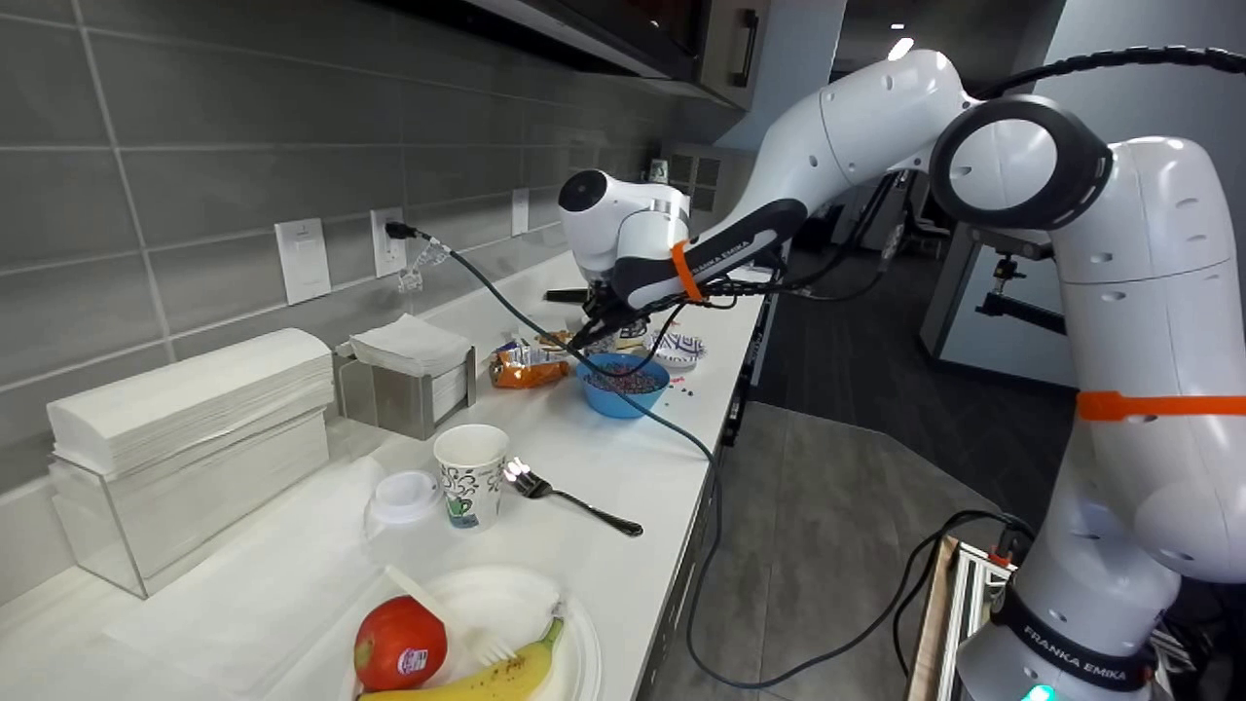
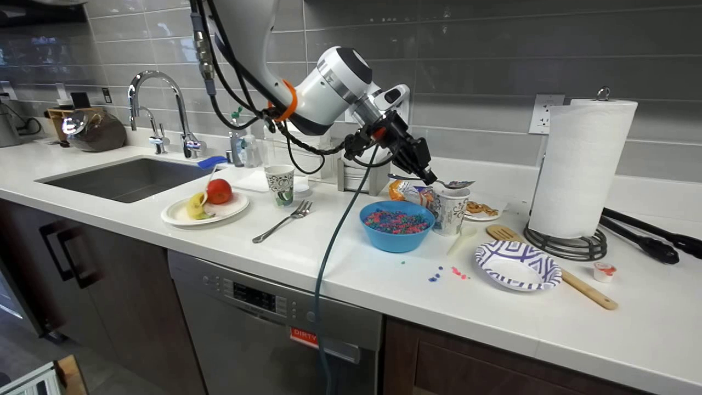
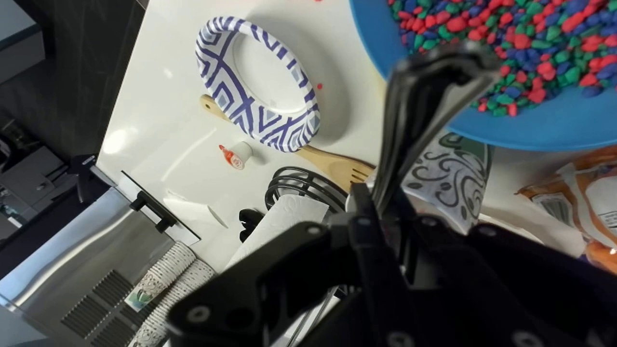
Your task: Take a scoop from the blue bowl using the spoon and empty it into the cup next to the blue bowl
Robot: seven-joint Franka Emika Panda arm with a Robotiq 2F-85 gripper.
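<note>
"Left to right, why this arrangement?"

"A round, bright-blue, plastic-looking bowl [image 2: 396,241] of red, green and blue bits [image 2: 397,221], presumably the source; a black two-fingered claw [image 2: 428,174] gripping a shiny metal spoon [image 3: 407,120] by its handle, likely so the scoop end, apparently over the white, leaf-printed paper cup [image 2: 451,211] beside the bowl, can tip"

"How many?"

"Two such cups [image 2: 280,186] on the white counter [image 2: 301,247], one blue bowl, one metal spoon"

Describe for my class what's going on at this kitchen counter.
A white robot arm holds a shiny metal spoon in its closed black gripper. The scoop end appears to be over the patterned white paper cup beside the round blue bowl of small red, green and blue pieces. What the spoon carries is unclear.
</note>
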